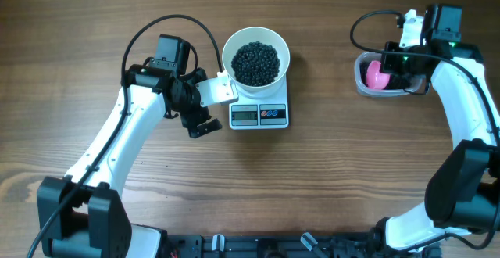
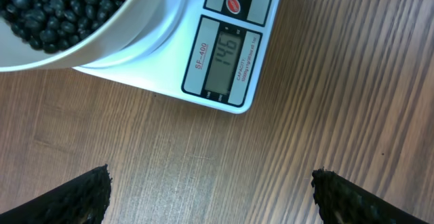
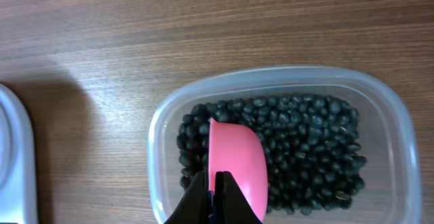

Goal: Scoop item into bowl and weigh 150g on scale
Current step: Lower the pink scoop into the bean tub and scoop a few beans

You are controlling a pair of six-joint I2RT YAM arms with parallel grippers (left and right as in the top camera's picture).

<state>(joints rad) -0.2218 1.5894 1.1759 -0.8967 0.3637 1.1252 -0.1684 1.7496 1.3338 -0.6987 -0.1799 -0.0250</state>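
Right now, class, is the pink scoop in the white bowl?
No, the pink scoop sits among beans in the clear tub, held by the right gripper.

Wooden table [image 1: 328, 172]; glossy bowl [image 1: 284, 55]; clear plastic tub [image 3: 285, 75]; smooth plastic scoop [image 3: 237, 163].

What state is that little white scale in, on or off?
The scale is on: its display shows digits, 146, in the left wrist view, with the bowl of beans resting on it.

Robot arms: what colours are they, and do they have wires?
The left arm and right arm are white with black joints. A black cable loops by each wrist. The fingers are black and bumpy.
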